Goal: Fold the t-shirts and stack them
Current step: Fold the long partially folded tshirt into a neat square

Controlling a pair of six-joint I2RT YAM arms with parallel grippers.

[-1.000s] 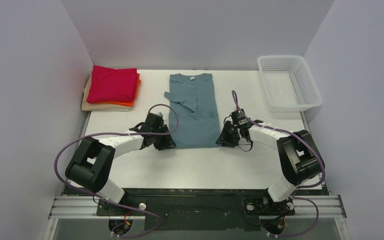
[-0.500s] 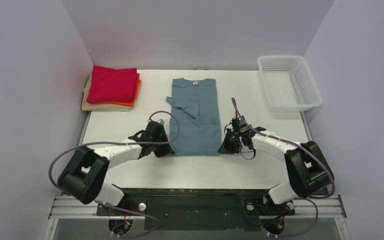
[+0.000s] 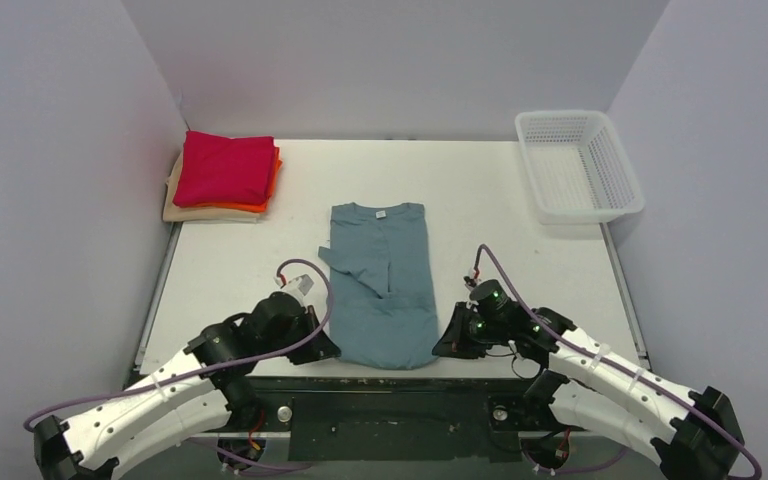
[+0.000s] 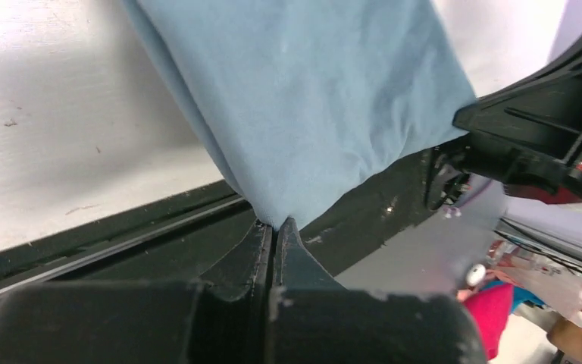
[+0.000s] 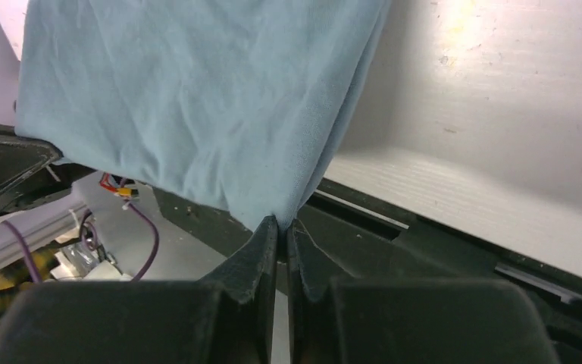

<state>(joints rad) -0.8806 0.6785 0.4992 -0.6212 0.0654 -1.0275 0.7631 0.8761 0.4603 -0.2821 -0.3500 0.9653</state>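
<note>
Surface: white table, lightly scuffed, with a black rail along its near edge.
Room: plain pale grey-lilac walls on three sides.
Far right corner: white mesh basket.
Far left corner: stack of folded shirts, with the red shirt on top, an orange shirt showing at its edge, and a beige shirt at the bottom.

Teal shirt: lies lengthwise mid-table, between the two arms. The collar is toward the back wall, one sleeve is folded in across the chest, and the near hem is at the table's near edge.

Left gripper: fingers closed tight on the near left corner of the hem. The cloth gathers to a point between the tips, just above the black rail.
Right gripper: fingers likewise closed, pinching the near right corner. The cloth fans out from the pinch up onto the table.
</note>
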